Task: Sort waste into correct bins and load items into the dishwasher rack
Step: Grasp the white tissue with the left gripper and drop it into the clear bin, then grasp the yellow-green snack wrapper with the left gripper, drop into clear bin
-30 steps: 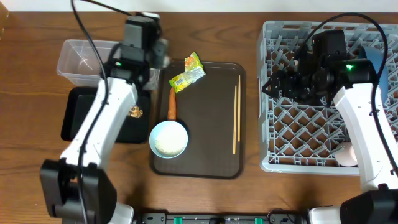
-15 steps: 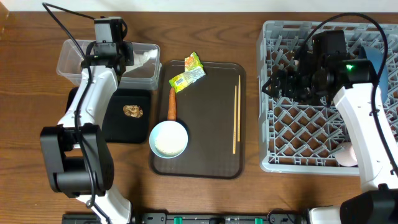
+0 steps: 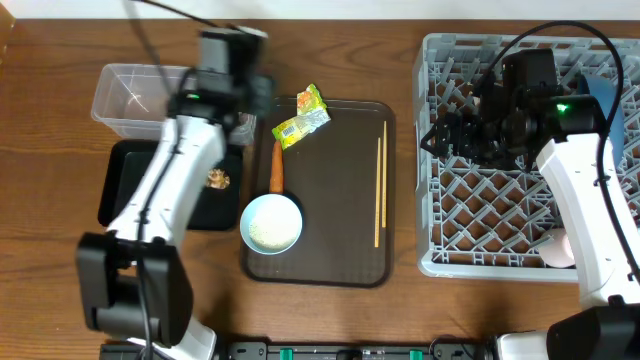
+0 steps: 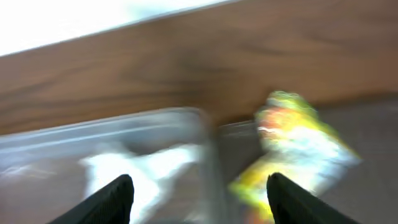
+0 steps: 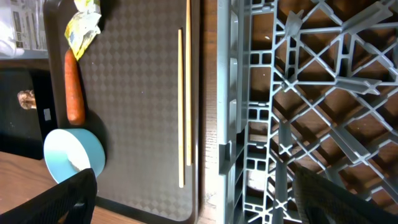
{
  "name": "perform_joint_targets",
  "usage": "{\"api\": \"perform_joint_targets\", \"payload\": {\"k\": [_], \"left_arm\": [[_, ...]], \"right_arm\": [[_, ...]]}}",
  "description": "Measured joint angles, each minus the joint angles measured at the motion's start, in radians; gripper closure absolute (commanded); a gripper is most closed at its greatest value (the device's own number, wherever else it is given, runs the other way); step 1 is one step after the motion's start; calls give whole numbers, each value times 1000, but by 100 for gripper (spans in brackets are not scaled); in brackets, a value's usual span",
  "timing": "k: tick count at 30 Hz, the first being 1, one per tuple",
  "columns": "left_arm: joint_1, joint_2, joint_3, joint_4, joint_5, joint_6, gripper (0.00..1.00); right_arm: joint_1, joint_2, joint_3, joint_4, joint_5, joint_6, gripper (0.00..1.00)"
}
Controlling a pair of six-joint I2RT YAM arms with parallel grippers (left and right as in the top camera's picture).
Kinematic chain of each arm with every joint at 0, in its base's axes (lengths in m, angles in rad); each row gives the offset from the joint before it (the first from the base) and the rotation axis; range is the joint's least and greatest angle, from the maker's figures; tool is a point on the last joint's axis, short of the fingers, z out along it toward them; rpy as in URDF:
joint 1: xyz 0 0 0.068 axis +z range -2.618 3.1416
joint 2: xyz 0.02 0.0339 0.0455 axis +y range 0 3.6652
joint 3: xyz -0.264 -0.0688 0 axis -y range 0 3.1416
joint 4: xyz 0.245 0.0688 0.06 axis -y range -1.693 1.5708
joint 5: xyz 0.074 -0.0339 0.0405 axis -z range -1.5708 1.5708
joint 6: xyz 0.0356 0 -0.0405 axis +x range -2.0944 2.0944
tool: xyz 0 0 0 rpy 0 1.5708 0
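My left gripper (image 4: 202, 200) is open and empty, blurred by motion, at the right end of the clear tub (image 3: 128, 95). The white tissue (image 4: 149, 167) lies inside that tub. The yellow-green wrapper (image 3: 303, 114) sits just right of the gripper. The carrot (image 3: 276, 168), a blue cup of rice (image 3: 271, 223) and the chopsticks (image 3: 380, 190) rest on the brown serving tray (image 3: 330, 245). The brown lump (image 3: 217, 179) lies in the black tray (image 3: 125, 190). My right gripper (image 5: 205, 199) hangs open and empty over the left edge of the grey rack (image 3: 500, 185).
A dark blue dish (image 3: 607, 96) stands at the rack's back right and a pink cup (image 3: 556, 250) at its front right. In the right wrist view the chopsticks (image 5: 183, 106) lie just left of the rack wall (image 5: 227, 93). Bare wood runs along the front edge.
The left gripper has opened, the tissue now lies in the clear tub, and the left arm has swung right from the tub toward the wrapper. The right arm has stayed put.
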Motion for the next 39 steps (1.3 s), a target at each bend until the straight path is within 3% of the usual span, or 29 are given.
{"api": "perform_joint_targets", "payload": {"k": [7, 15, 17, 20, 21, 29, 39], "left_arm": [[-164, 174, 0, 78, 77, 53, 31], [-183, 370, -5, 184, 22, 64, 30], [-182, 390, -5, 192, 3, 64, 45], [-183, 394, -5, 207, -21, 65, 89], [-183, 394, -5, 209, -28, 68, 94], [-196, 328, -7, 162, -51, 64, 94], [-135, -41, -13, -41, -58, 54, 94]], "right_arm": [[0, 0, 0, 0, 0, 0, 7], [0, 0, 0, 0, 0, 0, 7], [0, 0, 0, 0, 0, 0, 7], [0, 0, 0, 0, 0, 0, 7], [0, 0, 0, 0, 0, 0, 7], [0, 0, 0, 0, -1, 0, 7], [0, 0, 0, -8, -3, 0, 7]]}}
